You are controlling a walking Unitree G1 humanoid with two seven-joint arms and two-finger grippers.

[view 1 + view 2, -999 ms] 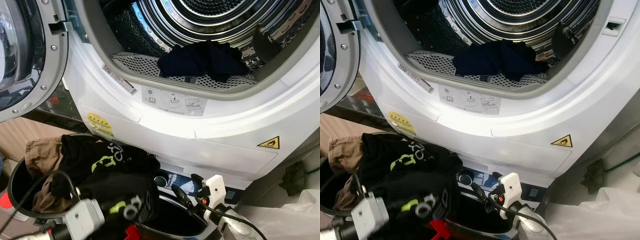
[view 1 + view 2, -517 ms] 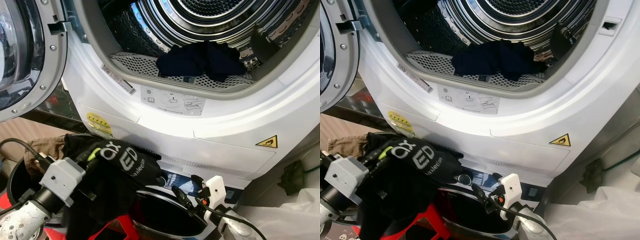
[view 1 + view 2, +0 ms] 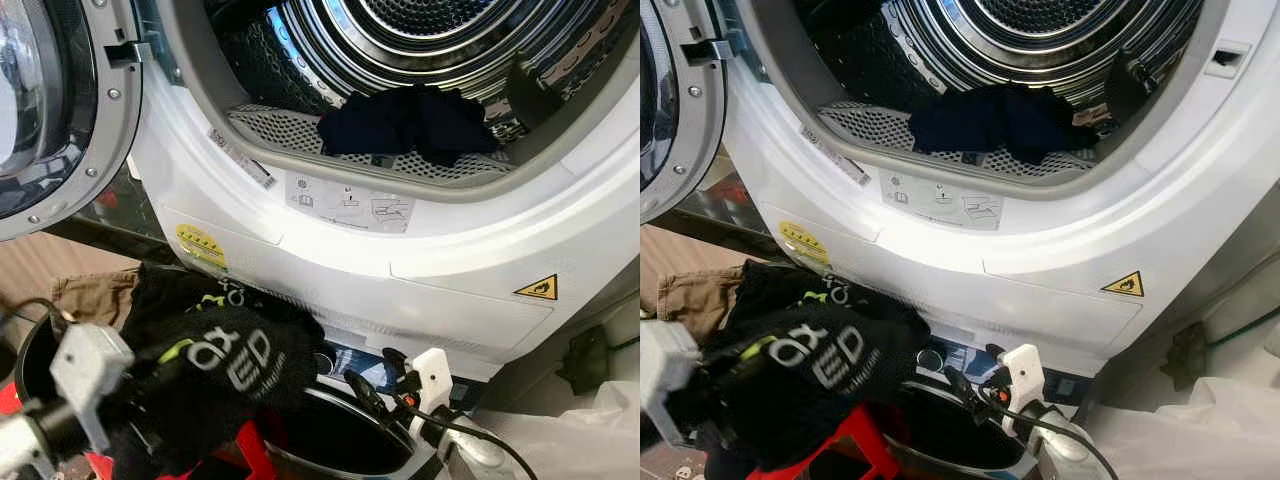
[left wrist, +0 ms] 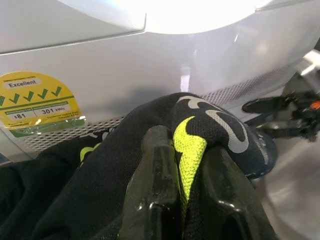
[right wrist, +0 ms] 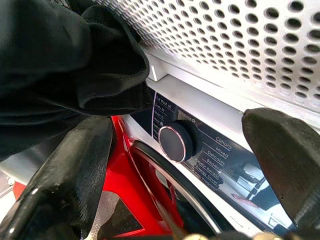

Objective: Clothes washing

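Black mesh sports shirt [image 3: 225, 365] with grey and neon-yellow print, soft and limp, pinched in the left gripper [image 4: 187, 150] low before the machine's white front panel [image 3: 400, 275]. Drum opening [image 3: 400, 40] lies up and ahead of it, a dark garment [image 3: 410, 120] on its perforated steel lip. Right gripper [image 5: 175, 165] spread wide, empty, by the control dial [image 5: 172, 143]. Left arm nearer the load; lift needed, I judge.

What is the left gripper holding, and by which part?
The left gripper pinches the black garment by a fold at its neon-yellow print. The right gripper is open, holding nothing.
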